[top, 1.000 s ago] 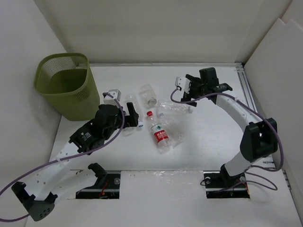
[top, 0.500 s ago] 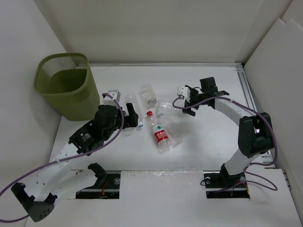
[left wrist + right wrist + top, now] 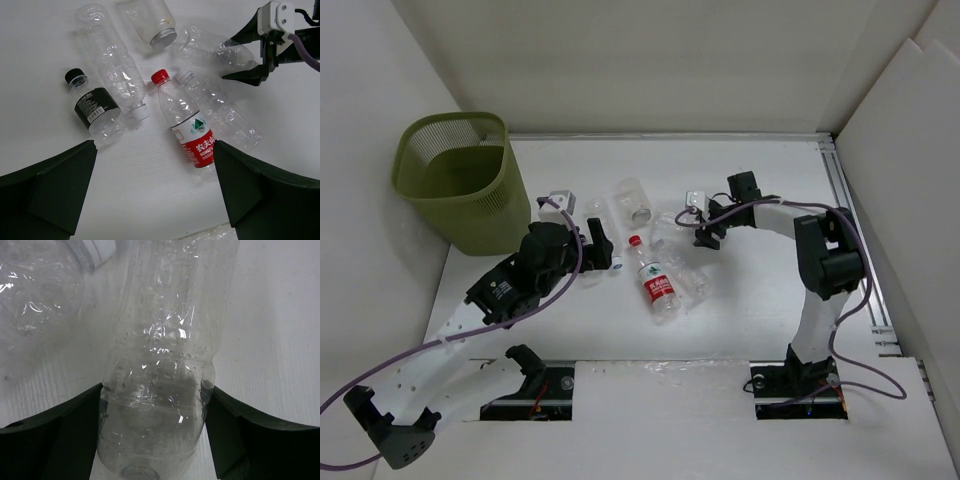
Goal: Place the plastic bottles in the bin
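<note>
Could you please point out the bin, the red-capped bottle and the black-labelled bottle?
bin [image 3: 470,208]: top external view, mesh side wall.
red-capped bottle [image 3: 199,146]: left wrist view, red label.
black-labelled bottle [image 3: 93,107]: left wrist view, black label.

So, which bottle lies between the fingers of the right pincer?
The clear bottle with no label, at the right end of the heap: its base sits between the right pincer fingers.

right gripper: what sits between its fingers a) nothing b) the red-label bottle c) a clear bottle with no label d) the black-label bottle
c, the right wrist view shows a clear unlabelled bottle filling the gap between the fingers of the right gripper, and the left wrist view shows those fingers on either side of it.
</note>
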### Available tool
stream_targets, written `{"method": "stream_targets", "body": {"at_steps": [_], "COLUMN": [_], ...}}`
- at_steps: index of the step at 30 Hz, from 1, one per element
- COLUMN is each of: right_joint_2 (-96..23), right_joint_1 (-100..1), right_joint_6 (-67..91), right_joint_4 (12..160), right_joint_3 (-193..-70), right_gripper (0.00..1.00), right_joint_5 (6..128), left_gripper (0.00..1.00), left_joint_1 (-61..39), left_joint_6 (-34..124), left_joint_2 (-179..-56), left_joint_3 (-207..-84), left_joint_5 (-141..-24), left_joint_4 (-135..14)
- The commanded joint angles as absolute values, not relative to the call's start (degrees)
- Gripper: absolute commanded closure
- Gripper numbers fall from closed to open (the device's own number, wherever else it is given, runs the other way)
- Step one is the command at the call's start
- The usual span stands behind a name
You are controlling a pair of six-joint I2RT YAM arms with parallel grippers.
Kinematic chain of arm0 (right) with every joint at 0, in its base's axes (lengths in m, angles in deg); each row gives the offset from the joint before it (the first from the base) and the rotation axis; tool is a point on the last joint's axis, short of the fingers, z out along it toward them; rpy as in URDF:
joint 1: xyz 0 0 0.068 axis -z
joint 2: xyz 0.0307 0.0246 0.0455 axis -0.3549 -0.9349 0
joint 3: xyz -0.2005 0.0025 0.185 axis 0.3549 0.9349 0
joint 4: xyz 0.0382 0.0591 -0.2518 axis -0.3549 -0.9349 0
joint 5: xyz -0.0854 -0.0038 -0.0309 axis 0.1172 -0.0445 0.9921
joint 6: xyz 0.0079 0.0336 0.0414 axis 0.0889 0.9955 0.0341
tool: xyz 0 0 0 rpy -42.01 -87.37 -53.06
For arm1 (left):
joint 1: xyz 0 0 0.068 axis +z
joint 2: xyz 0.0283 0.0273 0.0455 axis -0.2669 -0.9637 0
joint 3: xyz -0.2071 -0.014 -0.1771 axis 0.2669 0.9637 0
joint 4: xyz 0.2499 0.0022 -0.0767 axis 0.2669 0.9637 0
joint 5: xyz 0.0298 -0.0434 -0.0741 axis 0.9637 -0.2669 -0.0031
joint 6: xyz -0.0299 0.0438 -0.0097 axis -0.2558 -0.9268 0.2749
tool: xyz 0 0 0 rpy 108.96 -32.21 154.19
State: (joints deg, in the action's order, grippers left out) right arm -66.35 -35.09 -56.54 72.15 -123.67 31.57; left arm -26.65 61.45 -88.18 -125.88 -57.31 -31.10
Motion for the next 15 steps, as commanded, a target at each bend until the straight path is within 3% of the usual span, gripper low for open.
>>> {"method": "stream_targets", "body": {"at_steps": [1, 2, 4, 5, 6, 15], "right_joint_2": [-67.6, -67.6, -67.6, -66.4, -65.4, -38.1], "right_joint_1": [-34.9, -34.9, -34.4, -33.5, -32.3, -32.2], "right_joint_6": [-56.3, -56.3, -54.4, -53.6, -52.9, -44.3], "right_joint_4": [75.7, 75.7, 75.7, 75.7, 75.7, 71.7], "right_joint_3": [-124.7, -124.7, -124.2, -124.2, -123.3, -121.1], "right_gripper": [0.23, 0.31, 0.69, 0.83, 0.90, 1.00], "right_joint_5": [31.2, 32.0, 32.9, 33.8, 34.9, 41.8], "left_gripper": [0.00, 0.00, 0.00, 0.00, 0.00, 0.00], "left_joint_1": [-26.4, -26.4, -26.4, -26.4, -26.4, -26.4], "left_joint_6": [61.8, 61.8, 61.8, 61.8, 61.8, 60.4], "left_joint_2": [-88.3, -88.3, -88.9, -88.9, -88.9, -93.8], "left_joint_3": [-125.6, -125.6, -125.6, -125.6, -125.6, -130.7], "left_joint_5": [-57.9, -57.9, -57.9, -57.9, -57.9, -67.2], "left_joint_4": [-32.6, -32.6, -32.6, -32.6, -32.6, -39.7]}}
